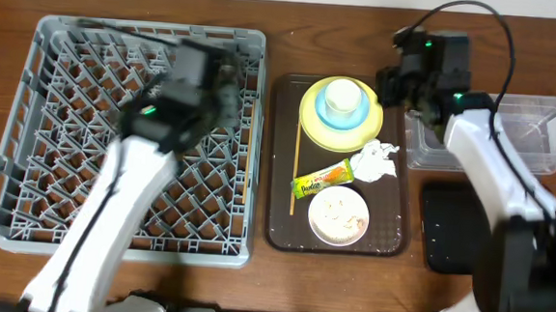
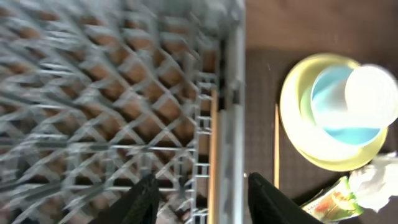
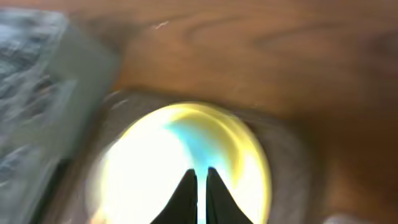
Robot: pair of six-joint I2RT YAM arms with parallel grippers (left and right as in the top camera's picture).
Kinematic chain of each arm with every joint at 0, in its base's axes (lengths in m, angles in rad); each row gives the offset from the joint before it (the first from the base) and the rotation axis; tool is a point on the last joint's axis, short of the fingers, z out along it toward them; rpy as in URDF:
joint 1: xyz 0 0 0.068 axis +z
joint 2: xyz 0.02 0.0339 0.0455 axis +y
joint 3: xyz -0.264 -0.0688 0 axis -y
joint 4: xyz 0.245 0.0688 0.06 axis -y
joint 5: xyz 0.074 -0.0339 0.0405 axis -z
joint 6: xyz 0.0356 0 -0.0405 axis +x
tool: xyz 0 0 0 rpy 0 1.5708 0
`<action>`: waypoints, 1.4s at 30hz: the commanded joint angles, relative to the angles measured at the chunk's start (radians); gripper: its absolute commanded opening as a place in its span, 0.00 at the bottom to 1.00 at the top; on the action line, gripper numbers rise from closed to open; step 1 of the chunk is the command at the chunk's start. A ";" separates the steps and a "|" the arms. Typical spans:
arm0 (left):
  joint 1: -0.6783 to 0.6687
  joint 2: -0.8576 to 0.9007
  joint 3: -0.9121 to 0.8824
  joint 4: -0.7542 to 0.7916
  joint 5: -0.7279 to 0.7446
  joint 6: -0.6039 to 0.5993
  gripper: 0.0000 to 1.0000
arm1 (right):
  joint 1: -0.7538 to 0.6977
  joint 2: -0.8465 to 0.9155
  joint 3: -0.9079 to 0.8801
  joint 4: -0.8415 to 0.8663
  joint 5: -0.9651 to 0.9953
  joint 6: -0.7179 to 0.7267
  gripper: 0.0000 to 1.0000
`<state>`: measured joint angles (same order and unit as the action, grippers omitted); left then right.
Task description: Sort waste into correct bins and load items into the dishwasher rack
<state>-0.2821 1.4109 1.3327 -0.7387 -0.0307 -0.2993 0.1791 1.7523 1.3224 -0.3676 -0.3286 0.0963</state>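
The grey dishwasher rack (image 1: 26,160) fills the left. My left gripper (image 1: 236,78) hovers over its far right part, open and empty; in the left wrist view its fingers (image 2: 205,196) straddle the rack's right rim (image 2: 234,93). A chopstick (image 2: 213,143) lies along that rim and another (image 2: 277,146) lies on the tray. The yellow plate (image 1: 311,119) carries the light blue bowl (image 1: 358,111) and the pale cup (image 1: 341,97). The wrapper (image 1: 323,178), tissue (image 1: 376,160) and white bowl (image 1: 338,216) with rice scraps lie nearer. My right gripper (image 1: 393,84) is shut and empty beside the plate (image 3: 245,140). Both wrist views are blurred.
The plate, bowls and waste sit on a dark brown serving tray (image 1: 278,229). A clear plastic tub (image 1: 541,119) stands at the far right, partly under my right arm. A black tray (image 1: 447,234) lies in front of it. Bare wood runs along the table's far edge.
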 commanded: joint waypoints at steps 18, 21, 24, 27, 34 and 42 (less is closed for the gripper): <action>0.201 -0.132 0.014 -0.261 -0.127 -0.126 0.69 | 0.777 0.066 -0.068 -0.166 0.869 0.591 0.29; 0.201 -0.132 0.014 -0.273 -0.103 -0.126 0.69 | 0.728 0.041 -0.067 -0.196 0.816 0.587 0.29; 0.200 -0.132 0.014 -0.275 -0.067 -0.125 0.69 | 0.648 -0.027 -0.067 -0.282 0.719 0.587 0.32; 0.200 -0.132 0.014 -0.278 -0.032 -0.125 0.69 | 0.541 -0.097 -0.068 -0.381 0.614 0.574 0.33; 0.200 -0.132 0.014 -0.286 -0.002 -0.126 0.70 | 0.342 -0.124 -0.093 -0.522 0.452 0.530 0.45; 0.200 -0.132 0.014 -0.307 -0.002 -0.126 0.77 | 0.279 -0.124 -0.308 -0.276 0.515 0.546 0.52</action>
<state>-0.0849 1.2758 1.3357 -1.0348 -0.0360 -0.4225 0.4782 1.6211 1.0714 -0.6716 0.1543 0.6373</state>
